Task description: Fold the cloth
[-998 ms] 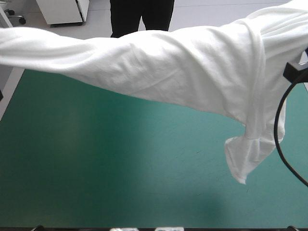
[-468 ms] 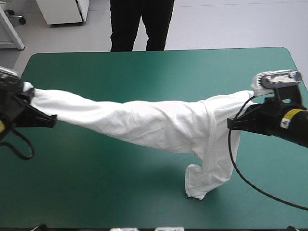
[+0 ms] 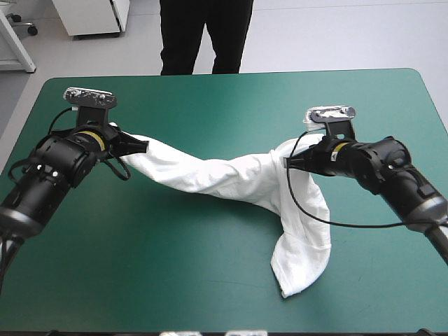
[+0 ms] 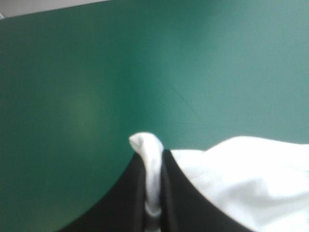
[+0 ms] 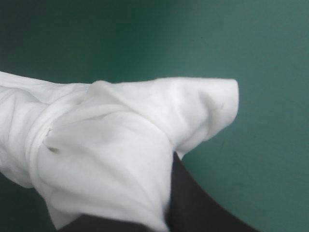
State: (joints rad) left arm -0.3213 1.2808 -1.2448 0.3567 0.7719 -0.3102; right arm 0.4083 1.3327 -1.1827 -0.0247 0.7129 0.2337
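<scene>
Holding the T-shirt (image 3: 224, 178) at both ends, I see it strung as a twisted white rope across the middle of the table (image 3: 210, 98).

The left gripper (image 3: 140, 147) is clenched on the T-shirt's left end. In the left wrist view its black fingers (image 4: 123, 193) are all but closed, with a thin fold of white pinched between them and a small tuft poking past the tips. The right gripper (image 3: 288, 162) is clamped on the T-shirt's right end. In the right wrist view the bunched cloth (image 5: 120, 145) drapes over the grip, so only parts of both black fingers show beneath it.

From the right-hand grip a loose tail of the T-shirt drops toward the near edge and appears to lie on the teal-green cover. I cannot tell whether the sagging middle of the rope touches the cover.

All round the T-shirt I see only teal-green cover. A broad band of it runs between the T-shirt and the far edge. Another wide stretch lies on the T-shirt's near side under the left half of the rope, while only a narrower strip separates the tail's end from the near edge. Both arms reach in from outside the T-shirt's ends, and each side edge of the table lies well beyond its gripper.
</scene>
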